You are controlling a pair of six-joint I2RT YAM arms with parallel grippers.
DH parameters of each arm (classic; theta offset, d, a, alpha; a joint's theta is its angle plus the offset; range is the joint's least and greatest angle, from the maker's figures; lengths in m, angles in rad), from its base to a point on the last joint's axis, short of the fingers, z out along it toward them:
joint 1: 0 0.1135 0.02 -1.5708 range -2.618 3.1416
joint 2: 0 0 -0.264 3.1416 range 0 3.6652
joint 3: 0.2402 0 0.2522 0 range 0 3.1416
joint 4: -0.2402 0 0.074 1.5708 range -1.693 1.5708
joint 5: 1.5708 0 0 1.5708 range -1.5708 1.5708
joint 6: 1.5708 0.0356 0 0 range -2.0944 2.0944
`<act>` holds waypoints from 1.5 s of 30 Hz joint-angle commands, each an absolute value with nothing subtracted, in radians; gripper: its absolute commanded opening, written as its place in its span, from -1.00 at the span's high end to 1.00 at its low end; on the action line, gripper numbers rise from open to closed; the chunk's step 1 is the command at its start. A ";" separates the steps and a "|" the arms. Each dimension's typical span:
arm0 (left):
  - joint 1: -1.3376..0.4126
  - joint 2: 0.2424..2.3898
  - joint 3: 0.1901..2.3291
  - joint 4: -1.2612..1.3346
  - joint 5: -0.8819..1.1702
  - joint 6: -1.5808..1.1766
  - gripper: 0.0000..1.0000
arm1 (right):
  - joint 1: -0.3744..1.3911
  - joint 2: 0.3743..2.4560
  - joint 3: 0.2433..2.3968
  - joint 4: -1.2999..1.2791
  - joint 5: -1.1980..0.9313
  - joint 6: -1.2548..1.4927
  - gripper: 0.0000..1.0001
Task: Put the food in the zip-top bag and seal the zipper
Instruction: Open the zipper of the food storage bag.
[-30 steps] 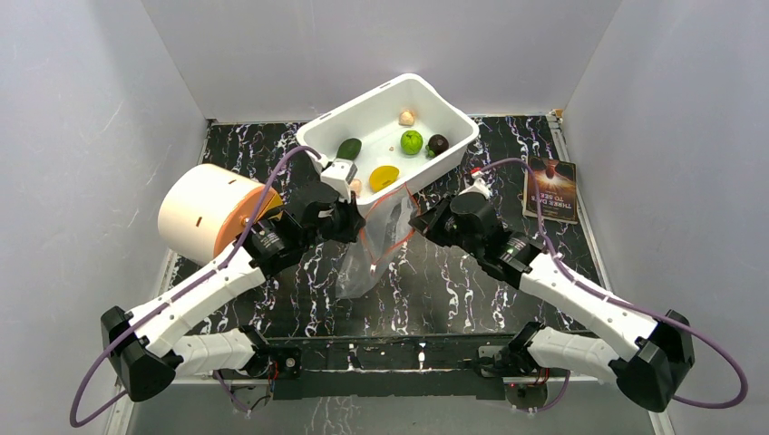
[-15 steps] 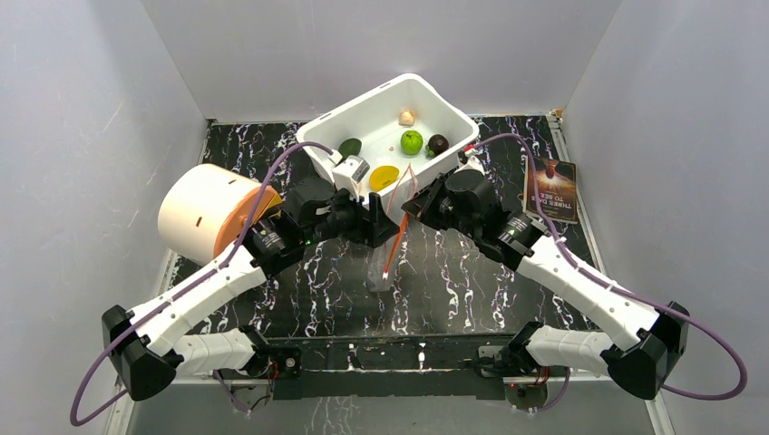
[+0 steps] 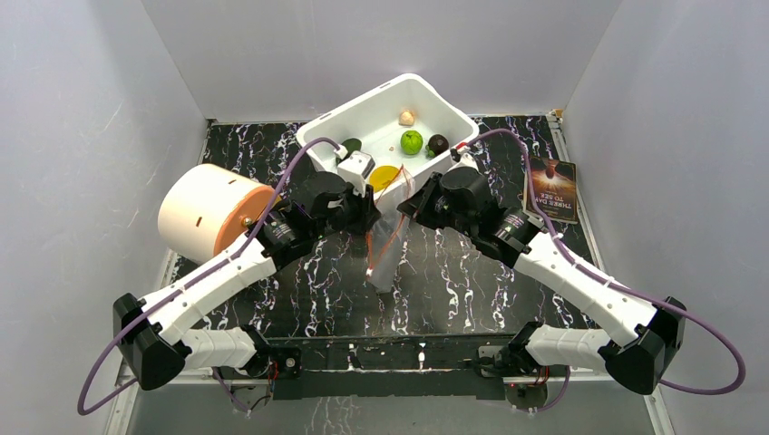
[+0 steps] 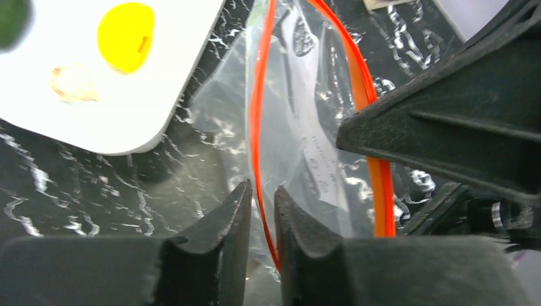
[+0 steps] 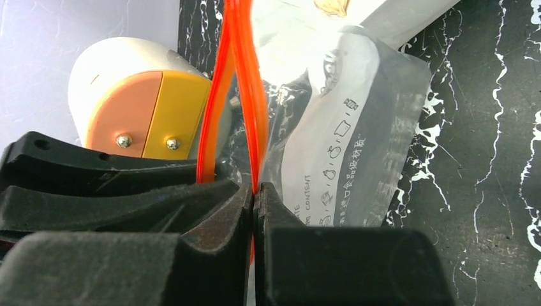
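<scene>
The clear zip-top bag point(image 3: 385, 258) hangs between my two grippers, just in front of the white tub point(image 3: 426, 92). Its red-orange zipper point(image 4: 256, 115) runs between my left gripper's point(image 4: 261, 186) fingers, which are closing on one mouth edge. My right gripper point(image 5: 255, 186) is shut on the other zipper strip point(image 5: 247, 76). The bag's mouth is slightly parted. In the tub lie the lime point(image 3: 412, 141), the purple-brown fruit point(image 3: 438, 143), the mango piece point(image 3: 384, 177), the avocado point(image 3: 350, 145), partly hidden by my left wrist, and a garlic bulb point(image 3: 407, 118). A second bulb point(image 4: 73, 83) shows in the left wrist view.
A round white container with an orange-yellow end point(image 3: 204, 210) lies at the left, close to my left arm. A dark book point(image 3: 550, 188) lies at the right edge. The tub stands at the back, touching the bag's far side. White walls close in the table.
Both grippers have moved back toward the tub and closer together, carrying the bag with them. The bag now hangs narrower, its mouth up by the tub's near wall.
</scene>
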State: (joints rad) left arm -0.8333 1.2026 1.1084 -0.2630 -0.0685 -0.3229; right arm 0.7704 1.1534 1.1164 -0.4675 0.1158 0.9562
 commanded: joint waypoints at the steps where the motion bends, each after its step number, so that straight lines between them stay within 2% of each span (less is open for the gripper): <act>1: -0.834 1.170 1.116 -0.278 -0.143 -0.230 0.78 | 0.775 1.132 1.139 -0.483 0.146 0.923 1.00; 3: -0.835 1.152 1.129 -0.314 -0.187 -0.195 1.00 | 0.775 1.124 1.137 -0.528 0.202 0.910 1.00; 10: -0.834 1.107 1.254 -0.452 -0.396 -0.082 1.00 | 0.775 1.084 1.060 -0.636 0.327 0.916 1.00; 15: -0.834 1.043 1.164 -0.321 -0.232 -0.050 1.00 | 0.775 1.093 0.970 -0.503 0.142 0.983 1.00; 17: -0.834 1.040 1.132 -0.291 -0.179 -0.076 1.00 | 0.775 1.107 0.968 -0.466 0.090 1.007 0.80; 22: -0.834 1.054 1.071 -0.258 -0.126 -0.134 1.00 | 0.776 1.111 1.006 -0.426 0.069 1.032 0.11; 26: -0.834 1.061 1.042 -0.242 -0.107 -0.171 1.00 | 0.777 1.109 1.005 -0.350 0.026 1.052 -0.17; 28: -0.834 1.065 1.032 -0.237 -0.108 -0.181 1.00 | 0.778 1.125 1.002 -0.332 0.026 1.065 -0.43; 29: -0.834 1.068 1.028 -0.235 -0.108 -0.185 1.00 | 0.779 1.135 1.002 -0.332 0.030 1.072 -0.49; 34: -0.834 1.082 1.014 -0.234 -0.116 -0.206 1.00 | 0.787 1.202 1.013 -0.341 0.087 1.099 -0.54; 38: -0.834 1.080 1.006 -0.228 -0.126 -0.227 1.00 | 0.792 1.283 1.036 -0.337 0.139 1.096 -0.50; 41: -0.834 1.071 1.019 -0.253 -0.168 -0.224 1.00 | 0.797 1.351 1.064 -0.377 0.199 1.062 -0.38; 43: -0.835 1.059 1.037 -0.293 -0.245 -0.207 1.00 | 0.798 1.372 1.067 -0.445 0.291 1.047 -0.17; 45: -0.834 1.041 1.051 -0.336 -0.344 -0.179 1.00 | 0.798 1.368 1.023 -0.492 0.387 1.038 -0.05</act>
